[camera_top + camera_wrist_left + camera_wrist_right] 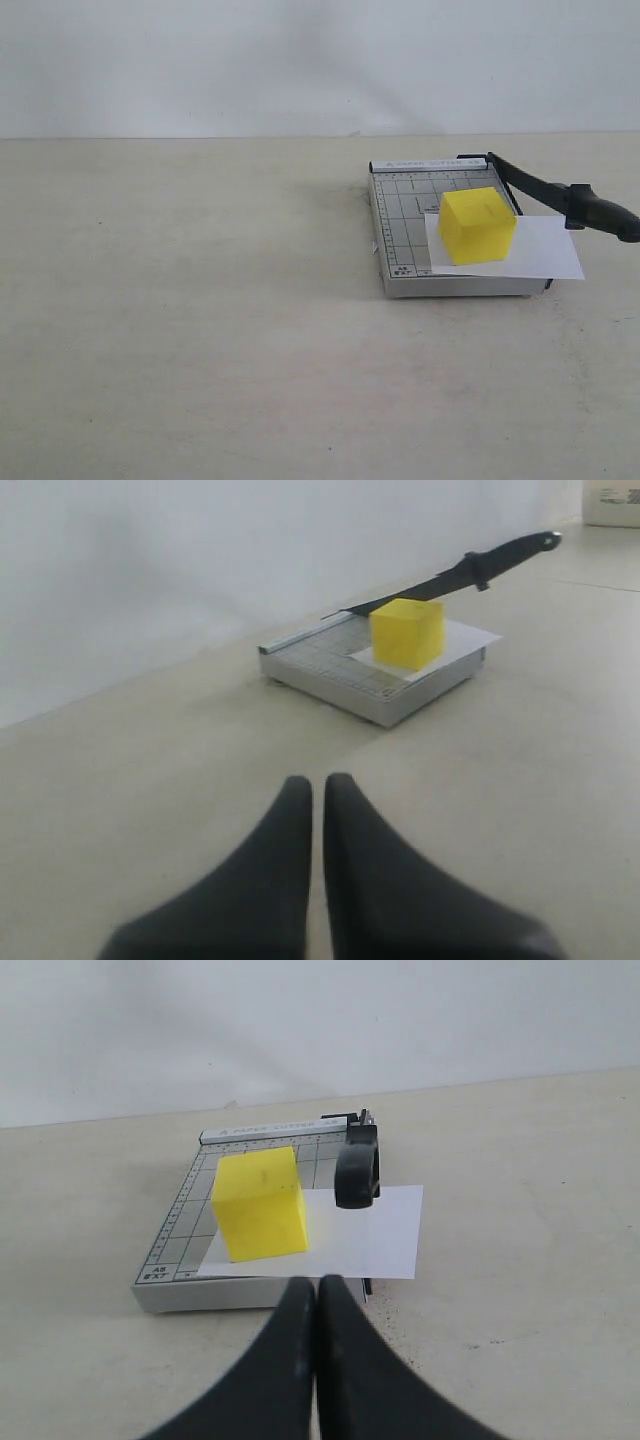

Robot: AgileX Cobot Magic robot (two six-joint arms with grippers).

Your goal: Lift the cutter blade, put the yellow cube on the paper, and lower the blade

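Observation:
The yellow cube (477, 225) (406, 632) (260, 1203) stands on the white paper (545, 247) (385, 1235), which lies on the grey gridded trimmer base (400, 215) (330, 670). The cutter blade (535, 185) (470, 570) is raised at a slant, its black handle (605, 212) (357, 1168) off the base's right side, close behind the cube. My left gripper (317, 780) is shut and empty, well away from the trimmer. My right gripper (317, 1282) is shut and empty well back from the base's near edge. Neither gripper shows in the exterior view.
The trimmer sits on a pale beige table (200, 330) before a white wall (300, 60). The paper overhangs the base on the blade side. A pale box (612, 502) shows at the far edge in the left wrist view.

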